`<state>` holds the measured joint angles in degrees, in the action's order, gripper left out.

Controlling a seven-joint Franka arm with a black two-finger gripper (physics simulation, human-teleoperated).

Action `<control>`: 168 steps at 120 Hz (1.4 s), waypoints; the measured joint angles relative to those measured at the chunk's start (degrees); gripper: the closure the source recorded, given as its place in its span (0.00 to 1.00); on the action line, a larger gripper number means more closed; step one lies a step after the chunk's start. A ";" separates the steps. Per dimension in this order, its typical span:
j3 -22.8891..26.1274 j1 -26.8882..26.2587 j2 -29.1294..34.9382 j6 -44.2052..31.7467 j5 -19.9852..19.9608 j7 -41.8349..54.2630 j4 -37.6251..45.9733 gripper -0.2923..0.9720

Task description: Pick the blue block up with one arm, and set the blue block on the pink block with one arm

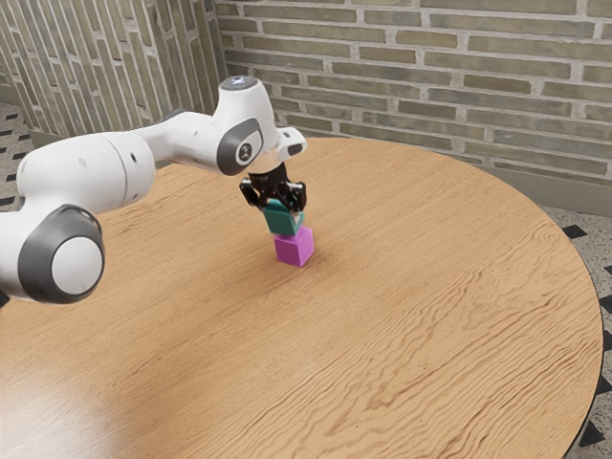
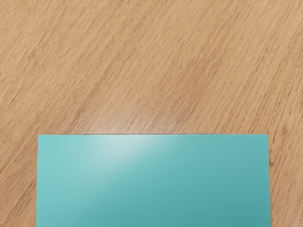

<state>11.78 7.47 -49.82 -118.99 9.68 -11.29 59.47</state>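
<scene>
Exterior view: the claw (image 1: 275,203) pinches the blue block (image 1: 284,221) from two sides, directly above the pink block (image 1: 295,248) and seemingly touching its top, on the wooden worktop (image 1: 430,316).

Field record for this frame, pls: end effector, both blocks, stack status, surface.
end effector: shut on blue block, directly over the stack
blue block: teal-blue, held between the fingers, appears to rest on top of pink block
pink block: on the table, under blue block
stack status: blue on pink, not yet released
table: round, wood grain
</scene>
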 joint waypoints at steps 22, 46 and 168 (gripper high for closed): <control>0.35 0.01 0.11 2.34 -0.05 0.90 -0.73 0.47; 0.32 0.01 0.06 4.28 -0.04 3.19 -0.74 0.47; 1.79 0.37 -2.18 5.69 0.69 10.57 -4.07 0.48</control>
<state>13.57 7.84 -52.01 -113.30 10.37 -0.73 55.40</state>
